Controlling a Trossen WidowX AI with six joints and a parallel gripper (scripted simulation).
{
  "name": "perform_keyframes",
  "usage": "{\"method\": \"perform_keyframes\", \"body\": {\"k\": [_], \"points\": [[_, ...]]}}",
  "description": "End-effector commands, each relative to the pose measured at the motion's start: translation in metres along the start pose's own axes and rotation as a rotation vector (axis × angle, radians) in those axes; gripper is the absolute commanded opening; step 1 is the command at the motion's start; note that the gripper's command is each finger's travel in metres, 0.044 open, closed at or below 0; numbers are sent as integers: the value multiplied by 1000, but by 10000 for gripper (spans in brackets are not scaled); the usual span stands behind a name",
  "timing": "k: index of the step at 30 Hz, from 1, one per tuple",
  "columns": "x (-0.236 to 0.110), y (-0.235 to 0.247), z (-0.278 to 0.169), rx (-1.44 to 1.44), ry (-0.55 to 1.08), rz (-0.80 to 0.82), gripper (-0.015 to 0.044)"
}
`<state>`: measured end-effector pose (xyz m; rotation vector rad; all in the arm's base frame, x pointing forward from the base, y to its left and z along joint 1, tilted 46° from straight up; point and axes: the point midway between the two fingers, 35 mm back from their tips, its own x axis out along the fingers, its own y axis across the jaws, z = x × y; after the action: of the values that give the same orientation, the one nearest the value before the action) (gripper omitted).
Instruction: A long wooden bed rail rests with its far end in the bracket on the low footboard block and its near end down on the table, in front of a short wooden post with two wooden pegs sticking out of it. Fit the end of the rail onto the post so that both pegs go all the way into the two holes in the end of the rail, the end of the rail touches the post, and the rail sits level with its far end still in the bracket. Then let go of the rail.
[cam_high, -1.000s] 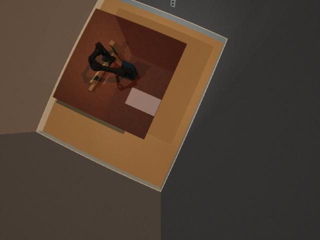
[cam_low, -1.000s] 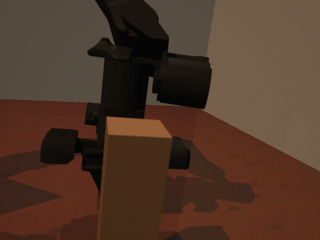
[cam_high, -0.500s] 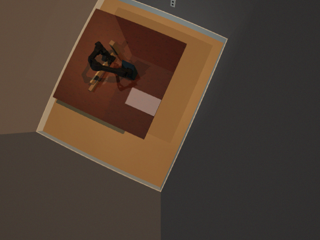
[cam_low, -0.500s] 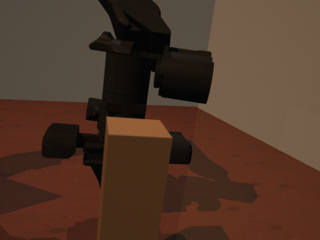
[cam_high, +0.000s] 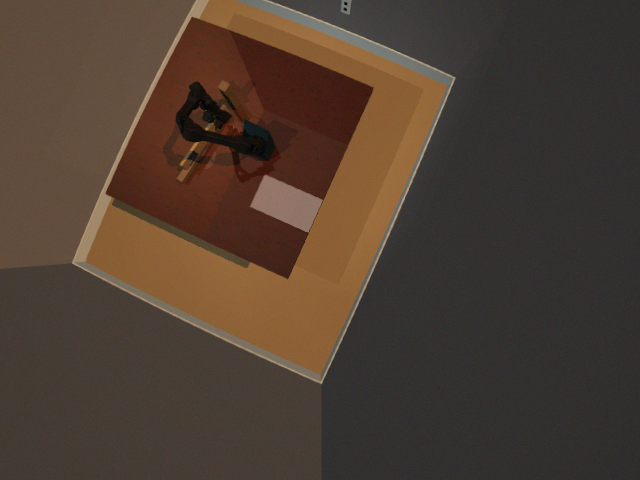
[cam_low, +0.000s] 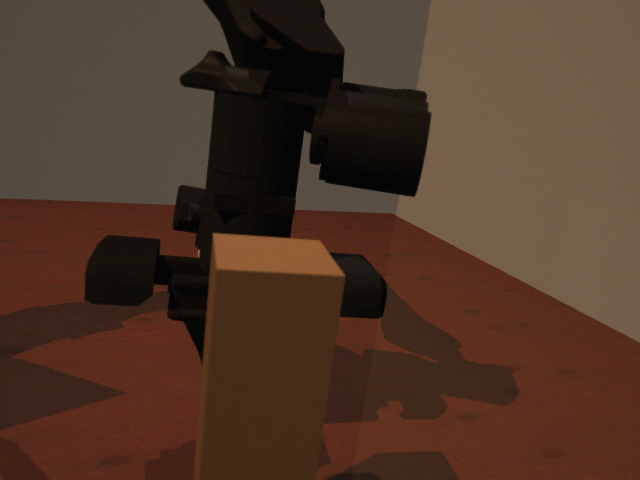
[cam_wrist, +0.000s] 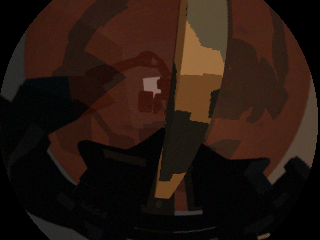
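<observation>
The rail (cam_wrist: 190, 80) is a long, pale wooden bar with flat faces and square edges, lighter than the dark red-brown table (cam_high: 289, 129) it lies over. In the wrist view it runs straight away from the claw (cam_wrist: 175, 190) as a narrow strip, its top mottled by grey-green shadow patches. The claw is closed on the rail near its close end, a dark finger on each side.

From above, the rail (cam_high: 192, 157) lies in the far left part of the table, partly hidden beneath the black arm (cam_high: 206, 131). In the side view a pale wooden post (cam_low: 268, 356) stands upright in front, blocking the claw's lower half; its pegs cannot be seen.
</observation>
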<state>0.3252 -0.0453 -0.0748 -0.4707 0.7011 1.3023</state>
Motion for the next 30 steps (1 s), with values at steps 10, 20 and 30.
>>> {"method": "perform_keyframes", "body": {"k": [10,20,30], "points": [[-11,-2,0,1,-4,-13,0],[-16,-2,0,1,-4,-13,0],[-16,-2,0,1,-4,-13,0]]}}
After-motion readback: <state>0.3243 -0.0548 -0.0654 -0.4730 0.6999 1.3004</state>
